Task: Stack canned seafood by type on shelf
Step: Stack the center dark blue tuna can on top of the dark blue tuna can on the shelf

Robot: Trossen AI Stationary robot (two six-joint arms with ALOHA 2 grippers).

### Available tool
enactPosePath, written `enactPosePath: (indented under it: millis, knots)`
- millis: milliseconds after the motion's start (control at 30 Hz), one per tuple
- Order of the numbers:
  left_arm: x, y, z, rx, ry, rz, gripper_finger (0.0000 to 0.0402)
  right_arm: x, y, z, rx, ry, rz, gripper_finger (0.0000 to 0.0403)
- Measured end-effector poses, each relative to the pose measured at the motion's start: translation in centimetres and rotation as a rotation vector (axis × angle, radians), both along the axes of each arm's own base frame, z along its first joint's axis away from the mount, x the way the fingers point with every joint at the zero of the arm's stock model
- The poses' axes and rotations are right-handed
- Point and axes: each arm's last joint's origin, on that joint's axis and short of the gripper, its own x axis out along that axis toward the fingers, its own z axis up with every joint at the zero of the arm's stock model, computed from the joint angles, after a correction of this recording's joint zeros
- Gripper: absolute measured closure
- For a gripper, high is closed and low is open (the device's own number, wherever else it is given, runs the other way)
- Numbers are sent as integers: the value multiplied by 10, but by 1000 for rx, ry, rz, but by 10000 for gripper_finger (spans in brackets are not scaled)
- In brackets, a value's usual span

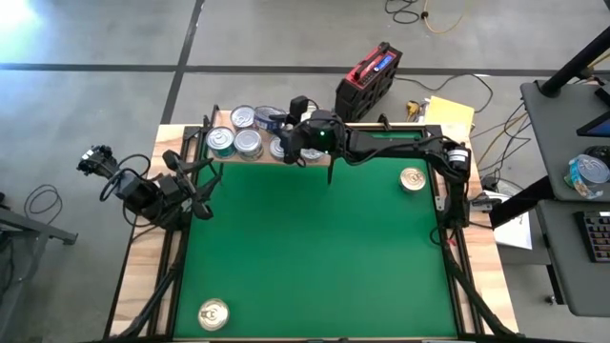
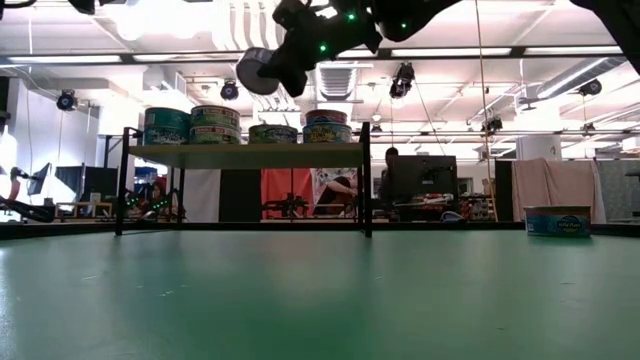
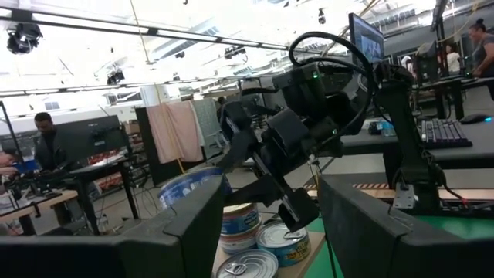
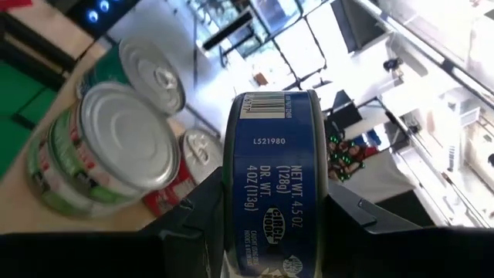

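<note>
Shelf (image 1: 250, 159) of light wood on thin black legs stands at 11 o'clock of the green mat (image 1: 315, 248), carrying round silver-topped tins (image 1: 234, 141). Above it, right gripper (image 4: 266, 208) grasps a blue-sided flat tin (image 4: 270, 177). Left gripper (image 3: 270, 232), at 9 o'clock, is released.

The shelf (image 1: 225, 157), a light-wood board on thin black legs, stands at the far left edge of the green mat and carries a cluster of silver-topped tins (image 1: 246, 143), some stacked two high, with teal, green and red sides. A blue-sided tin (image 4: 270, 185) is pinched on edge, above the shelf's middle. Two gold-topped tins lie flat on the mat, one near the far right corner (image 1: 413, 179) and one near the front left corner (image 1: 213, 313).
</note>
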Motion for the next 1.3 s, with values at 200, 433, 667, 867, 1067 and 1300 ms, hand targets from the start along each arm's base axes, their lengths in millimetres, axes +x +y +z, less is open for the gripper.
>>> enactPosePath:
  millis: [200,433,667,867,1067,1300]
  knots:
    - [0,0,0,1,1,0,208,1,1,7,-8,-79,60,272]
    - [0,0,0,4,3,1,208,1,0,12,43,-115,104,272]
    - [0,0,0,4,2,1,208,2,-5,20,76,-61,29,272]
    - [0,0,0,-1,-1,0,208,22,-11,32,61,-54,21,272]
    - [0,0,0,-3,0,-1,208,42,-21,32,98,49,-70,272]
    - [1,0,-2,9,16,-1,208,39,-23,38,111,107,-85,272]
